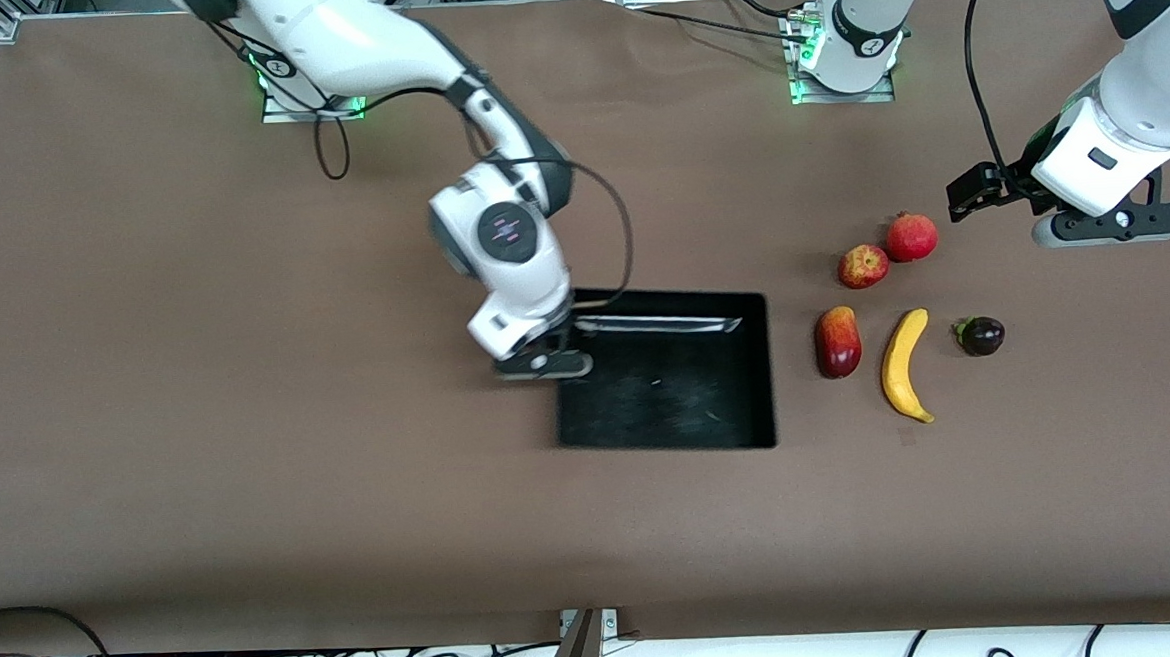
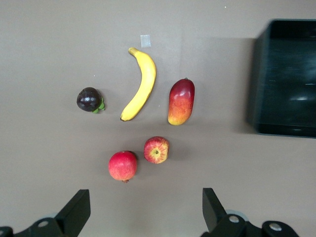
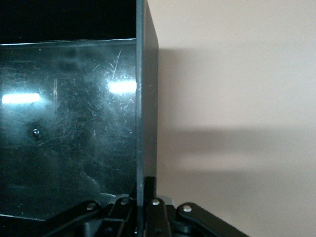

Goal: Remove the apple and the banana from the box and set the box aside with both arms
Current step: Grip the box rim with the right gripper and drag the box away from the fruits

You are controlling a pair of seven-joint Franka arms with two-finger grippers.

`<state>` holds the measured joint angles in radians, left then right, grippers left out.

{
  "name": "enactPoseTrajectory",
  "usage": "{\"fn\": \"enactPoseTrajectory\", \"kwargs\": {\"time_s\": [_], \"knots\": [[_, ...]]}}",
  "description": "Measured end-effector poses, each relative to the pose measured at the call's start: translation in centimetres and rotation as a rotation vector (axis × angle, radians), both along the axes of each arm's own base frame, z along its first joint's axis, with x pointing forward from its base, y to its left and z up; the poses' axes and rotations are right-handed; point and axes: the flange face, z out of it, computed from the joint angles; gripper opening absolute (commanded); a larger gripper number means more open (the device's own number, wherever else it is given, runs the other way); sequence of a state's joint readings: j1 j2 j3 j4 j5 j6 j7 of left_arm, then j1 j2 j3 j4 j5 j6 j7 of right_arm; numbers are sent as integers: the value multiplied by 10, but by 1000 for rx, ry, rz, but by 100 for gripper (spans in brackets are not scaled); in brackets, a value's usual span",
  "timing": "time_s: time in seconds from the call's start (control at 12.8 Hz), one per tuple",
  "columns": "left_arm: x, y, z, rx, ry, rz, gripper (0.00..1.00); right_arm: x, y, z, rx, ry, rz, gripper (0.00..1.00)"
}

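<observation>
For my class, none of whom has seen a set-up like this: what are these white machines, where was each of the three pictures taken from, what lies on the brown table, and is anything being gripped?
The white machines are two robot arms, each ending in a two-fingered claw. The wide picture comes from a high camera facing them; the other two come from cameras on the arms' wrists.

On the table lie a shallow black box and, toward the left arm's end, five fruits: a banana, an apple, a round red fruit, a red-and-yellow mango-like fruit and a small dark purple fruit.

The right claw is shut on the box's side wall at the edge toward the right arm's end; its wrist view shows that wall up close. The left claw hangs open over the table beside the fruits, holding nothing.
</observation>
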<state>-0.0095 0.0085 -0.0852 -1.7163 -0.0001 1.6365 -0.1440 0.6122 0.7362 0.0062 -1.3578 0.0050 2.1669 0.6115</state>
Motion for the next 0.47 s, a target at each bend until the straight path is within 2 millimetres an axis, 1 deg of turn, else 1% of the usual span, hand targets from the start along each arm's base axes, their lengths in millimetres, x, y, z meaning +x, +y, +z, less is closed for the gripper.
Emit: {"fn": "enactPoseTrajectory", "kwargs": {"time_s": [0.16,0.23,0.31,0.47], "knots": [[0,0,1,0,-2,0,100,29,-69,39,-32,31,64,0],[0,0,2,0,-3,-1,100,40,-108,53,-38,39,89,0],[1,-1,3,-1,-6,-1,100,45,-148,60,-45,50,107,0],[1,-1,4,-1,-10,-1,100,43,-226,59,-61,83,130,0]]}}
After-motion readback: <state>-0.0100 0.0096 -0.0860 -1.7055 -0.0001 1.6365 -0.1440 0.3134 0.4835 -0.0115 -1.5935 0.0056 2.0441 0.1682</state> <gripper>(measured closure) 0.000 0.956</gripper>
